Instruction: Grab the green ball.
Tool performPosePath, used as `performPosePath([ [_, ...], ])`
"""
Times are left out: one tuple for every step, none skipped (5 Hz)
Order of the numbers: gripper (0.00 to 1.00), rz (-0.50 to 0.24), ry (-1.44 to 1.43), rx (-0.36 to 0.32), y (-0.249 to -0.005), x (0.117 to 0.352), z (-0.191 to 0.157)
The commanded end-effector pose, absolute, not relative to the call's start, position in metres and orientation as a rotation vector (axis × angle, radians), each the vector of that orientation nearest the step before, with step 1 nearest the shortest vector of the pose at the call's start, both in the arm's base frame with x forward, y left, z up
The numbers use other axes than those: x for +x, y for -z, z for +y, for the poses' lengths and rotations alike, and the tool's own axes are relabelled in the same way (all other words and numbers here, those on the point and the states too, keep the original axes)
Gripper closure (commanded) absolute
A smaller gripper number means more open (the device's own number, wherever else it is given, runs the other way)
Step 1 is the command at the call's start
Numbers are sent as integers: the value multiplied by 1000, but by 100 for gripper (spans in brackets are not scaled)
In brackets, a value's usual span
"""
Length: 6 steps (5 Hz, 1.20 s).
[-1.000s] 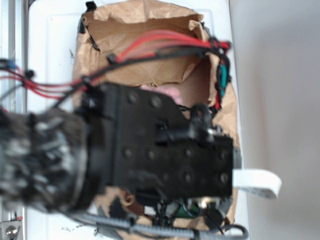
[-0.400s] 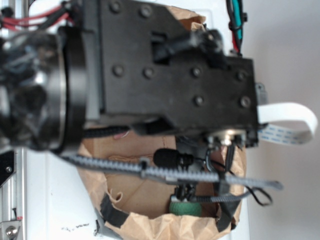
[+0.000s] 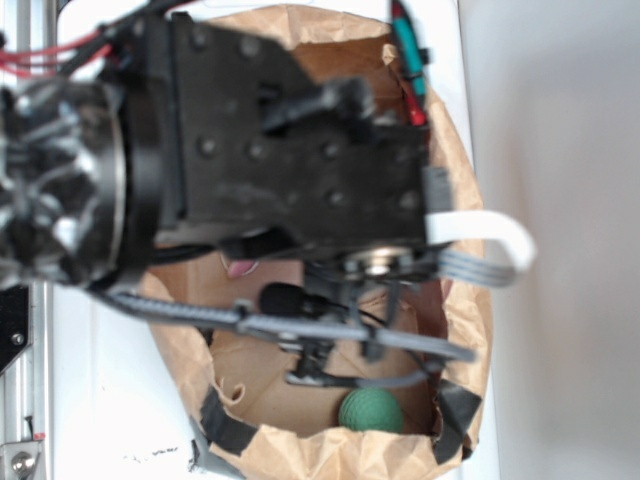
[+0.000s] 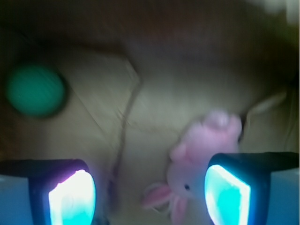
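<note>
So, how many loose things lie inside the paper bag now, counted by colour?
Green: 1, the green ball, apart from the hand.
Pink: 1, the pink plush bunny, by one finger.
Total: 2.

— How many of each?
— One green ball (image 4: 34, 90). One pink plush bunny (image 4: 199, 161). One brown paper bag (image 3: 330, 455).
— Anything more?
— One gripper (image 4: 150, 194) with two fingers (image 4: 70, 197), spread wide apart. One flat white ribbon cable (image 3: 490, 240). One bundle of red wires (image 3: 50, 52).
</note>
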<state>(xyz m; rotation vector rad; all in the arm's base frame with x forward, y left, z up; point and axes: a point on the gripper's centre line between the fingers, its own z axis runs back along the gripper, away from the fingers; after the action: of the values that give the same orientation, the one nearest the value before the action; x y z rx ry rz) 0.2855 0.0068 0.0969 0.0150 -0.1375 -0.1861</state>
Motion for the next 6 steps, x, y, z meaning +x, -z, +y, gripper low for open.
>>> performPosePath([
  [0,-244,169,147,-96,290,-3],
  [0,-244,169,147,-96,290,-3],
  [0,-244,169,147,-96,290,-3],
  [0,-244,169,147,-96,290,-3],
  [0,-283,384,115,-86,294,-4],
  [0,-282,511,72,-85,298,7],
])
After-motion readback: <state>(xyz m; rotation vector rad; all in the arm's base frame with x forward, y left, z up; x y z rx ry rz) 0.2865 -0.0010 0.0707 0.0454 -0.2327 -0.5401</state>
